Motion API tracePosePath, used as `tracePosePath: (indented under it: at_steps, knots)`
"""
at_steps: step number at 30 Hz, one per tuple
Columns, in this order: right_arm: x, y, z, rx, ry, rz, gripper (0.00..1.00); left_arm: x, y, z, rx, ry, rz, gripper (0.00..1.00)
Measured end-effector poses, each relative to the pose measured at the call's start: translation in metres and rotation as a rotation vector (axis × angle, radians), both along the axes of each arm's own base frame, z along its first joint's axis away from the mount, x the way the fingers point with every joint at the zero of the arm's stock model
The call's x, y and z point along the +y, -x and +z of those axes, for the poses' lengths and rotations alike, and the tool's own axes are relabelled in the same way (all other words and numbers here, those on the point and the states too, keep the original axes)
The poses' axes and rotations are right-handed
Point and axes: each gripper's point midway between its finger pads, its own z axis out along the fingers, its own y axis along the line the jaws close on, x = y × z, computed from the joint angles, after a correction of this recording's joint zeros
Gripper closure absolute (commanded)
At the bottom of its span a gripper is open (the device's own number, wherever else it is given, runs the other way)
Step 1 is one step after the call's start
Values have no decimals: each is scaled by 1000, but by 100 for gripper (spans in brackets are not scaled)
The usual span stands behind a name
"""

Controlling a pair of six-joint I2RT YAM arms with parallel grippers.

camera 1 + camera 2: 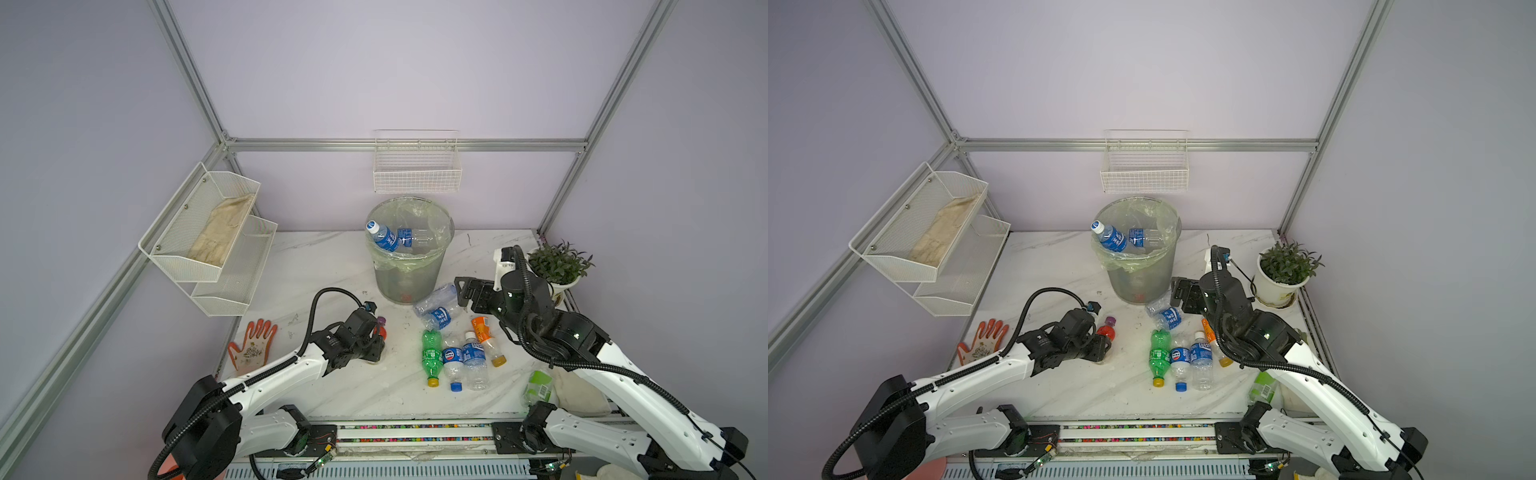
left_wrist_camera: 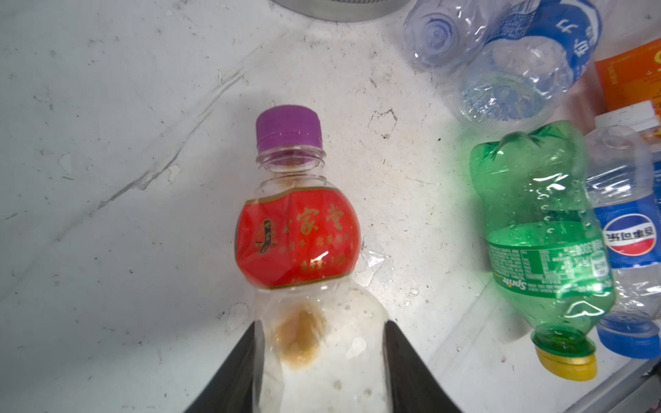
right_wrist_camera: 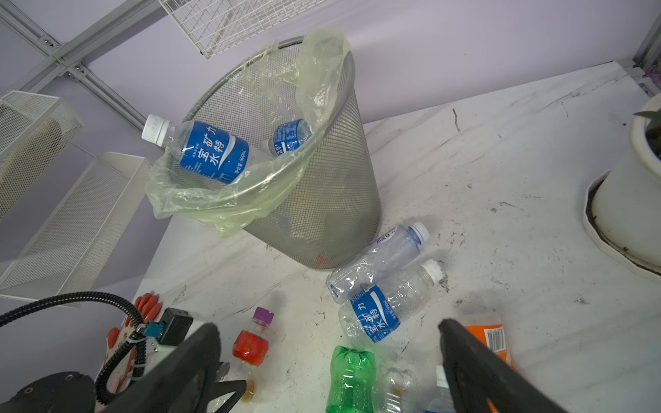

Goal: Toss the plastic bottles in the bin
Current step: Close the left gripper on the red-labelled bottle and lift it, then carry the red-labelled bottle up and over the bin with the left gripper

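Marble table (image 1: 316, 266) | left hand (image 2: 322, 323) clasps red-label bottle (image 2: 297, 236) — green bottle (image 2: 543, 229) beside | right hand (image 3: 327, 323) — spread

Top views overhead, downward; wrist views close; all share tabletop (image 1: 324, 266).

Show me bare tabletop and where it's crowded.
Bare: between the bin and wire shelf; between bin and plant pot; the front strip left of the green bottle. Crowded: the bottles between the bin's foot and right arm.

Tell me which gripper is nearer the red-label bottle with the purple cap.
Left. The left gripper clamps the red-label bottle at its base; the right gripper hangs open near the bin.
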Motion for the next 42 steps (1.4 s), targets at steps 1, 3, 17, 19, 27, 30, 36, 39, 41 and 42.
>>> tracePosePath:
  at_steps: [1,3,17,19,27,30,36,39,41,42]
  knots:
    - [0,0,-1,2,2,0,3,0,0,3,-6,5,0,61]
    - [0,0,-2,5,4,0,3,1,1,6,-14,12,-1,61]
    - [-3,3,-3,4,-1,-2,3,5,5,39,-82,71,-1,62]
    - [-3,3,-3,3,-1,-2,3,4,5,49,-107,91,-1,62]
    - [-4,4,-4,7,1,-2,3,5,6,77,-181,148,-5,63]
    - [-4,4,-4,7,0,-3,3,6,7,84,-201,165,-4,64]
    - [-5,6,-3,4,-5,-3,2,11,9,105,-263,205,3,65]
    - [-7,7,-1,-3,-11,-4,3,16,13,121,-317,235,0,65]
    - [-9,8,0,-8,-14,-6,2,19,16,137,-368,265,-4,65]
    - [-9,9,1,-9,-15,-7,2,21,17,144,-392,282,-6,65]
